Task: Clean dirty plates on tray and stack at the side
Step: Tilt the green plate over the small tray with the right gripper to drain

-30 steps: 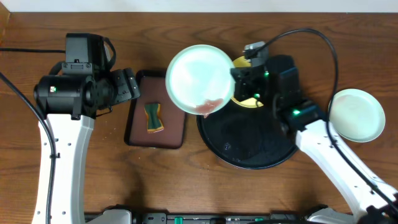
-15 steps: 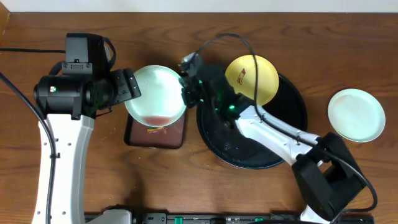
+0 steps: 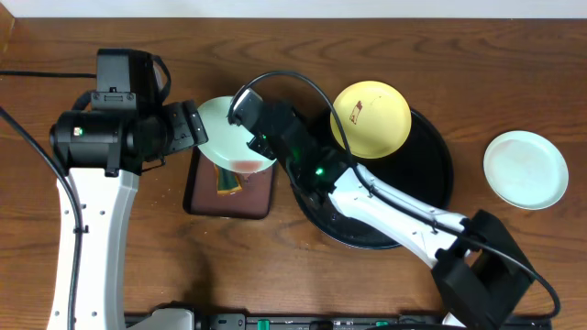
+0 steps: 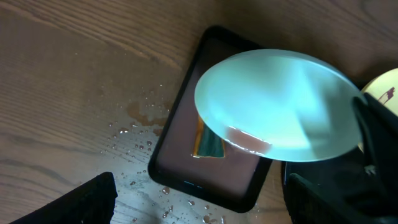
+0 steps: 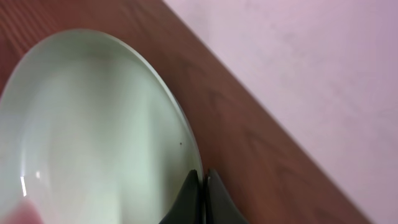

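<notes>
Mint plate (image 3: 225, 130) hangs over sponge tray (image 3: 200, 191), blocks top access to sponge (image 4: 208, 144).

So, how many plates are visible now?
3. The green plate, gripped by the right end effector above the brown tray; the yellow plate on the black tray; the pale plate on the table, far right. None seems hidden.

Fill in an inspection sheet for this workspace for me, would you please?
Surface: wooden table; water droplets beside the brown tray.
Job's things: green plate, reddish smear, held above the brown tray; yellow plate, small red mark, on the black round tray; pale plate on the table at right.
Clutter: sponge in the brown tray.
Grippers: right gripper shut on the green plate's rim; left gripper open, empty.
Cables: black cable loops over the right arm; second cable at left.
Surroundings: nothing seen.
</notes>
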### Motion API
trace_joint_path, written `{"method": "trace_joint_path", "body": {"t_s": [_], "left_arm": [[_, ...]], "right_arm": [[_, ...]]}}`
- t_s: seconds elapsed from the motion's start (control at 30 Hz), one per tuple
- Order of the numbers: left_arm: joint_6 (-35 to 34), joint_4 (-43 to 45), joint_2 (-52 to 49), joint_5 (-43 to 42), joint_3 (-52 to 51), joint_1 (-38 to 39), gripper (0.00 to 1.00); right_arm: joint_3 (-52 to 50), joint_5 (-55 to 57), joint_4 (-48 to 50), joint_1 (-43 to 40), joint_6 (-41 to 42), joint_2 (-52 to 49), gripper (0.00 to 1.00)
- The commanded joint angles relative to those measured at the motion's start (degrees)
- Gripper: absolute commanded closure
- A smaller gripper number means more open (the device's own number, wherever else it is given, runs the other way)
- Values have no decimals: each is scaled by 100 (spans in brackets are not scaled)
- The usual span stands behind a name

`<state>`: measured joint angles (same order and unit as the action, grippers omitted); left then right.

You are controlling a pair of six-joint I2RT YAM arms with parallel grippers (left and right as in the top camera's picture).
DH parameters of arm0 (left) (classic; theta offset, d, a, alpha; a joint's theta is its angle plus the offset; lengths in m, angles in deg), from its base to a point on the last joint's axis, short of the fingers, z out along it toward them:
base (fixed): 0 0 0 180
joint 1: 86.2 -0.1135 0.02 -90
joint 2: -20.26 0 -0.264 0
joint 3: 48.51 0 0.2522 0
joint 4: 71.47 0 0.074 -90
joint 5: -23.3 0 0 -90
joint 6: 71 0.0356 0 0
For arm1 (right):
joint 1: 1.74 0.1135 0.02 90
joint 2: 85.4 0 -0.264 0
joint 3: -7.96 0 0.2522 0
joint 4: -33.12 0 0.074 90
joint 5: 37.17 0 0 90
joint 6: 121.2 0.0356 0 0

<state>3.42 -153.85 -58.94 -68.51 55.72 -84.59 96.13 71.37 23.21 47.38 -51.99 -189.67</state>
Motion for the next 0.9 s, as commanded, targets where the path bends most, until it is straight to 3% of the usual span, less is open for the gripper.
{"method": "trace_joint_path", "body": {"t_s": [0.0,0.87], "left_arm": [[33,-13,11,-17,90,-20,13],[33,-13,11,-17,90,-20,13]], "right_arm": [[105,811,20,151,-372,354,99],[103,1176,-129,275,-763,1073,99]]}}
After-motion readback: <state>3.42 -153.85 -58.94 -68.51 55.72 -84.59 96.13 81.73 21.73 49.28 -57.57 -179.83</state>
